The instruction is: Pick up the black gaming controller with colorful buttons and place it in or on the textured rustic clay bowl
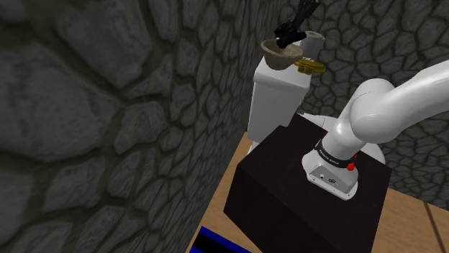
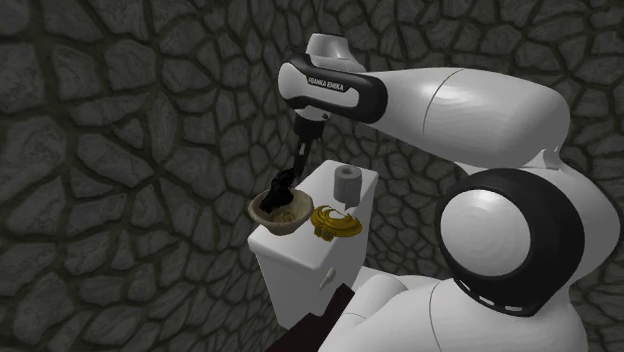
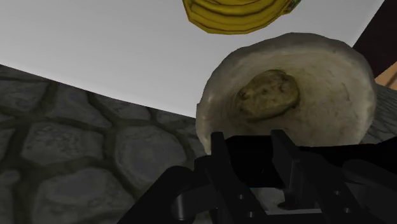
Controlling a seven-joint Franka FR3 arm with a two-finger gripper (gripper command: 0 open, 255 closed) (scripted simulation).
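I read the tool (image 3: 249, 141) as clamped: in the wrist view its two black fingers (image 3: 221, 167) stand on either side of the black controller (image 3: 254, 156) and press against it. In the second exterior view the tool (image 2: 294, 172) points down from the white arm (image 2: 450, 100), with the controller (image 2: 283, 190) hanging from its tips.

The controller is directly over the opening of the bowl (image 2: 268, 213), and its lower edge is at about rim level. I cannot tell whether it touches the bowl. In the wrist view the bowl (image 3: 331, 76) is pale and rough, with a brownish lump (image 3: 270, 94) at the bottom.

The bowl stands on the flat lid of a white toilet tank (image 2: 300, 262), near the end closest to the stone wall (image 2: 110, 160). Just beside the bowl lies a yellow ribbed object (image 2: 335, 222). Behind that stands a white roll (image 2: 347, 183).

In the shoulder view the controller (image 1: 288, 34) sits above the bowl (image 1: 279, 53), well beyond the dark stand (image 1: 288, 201).
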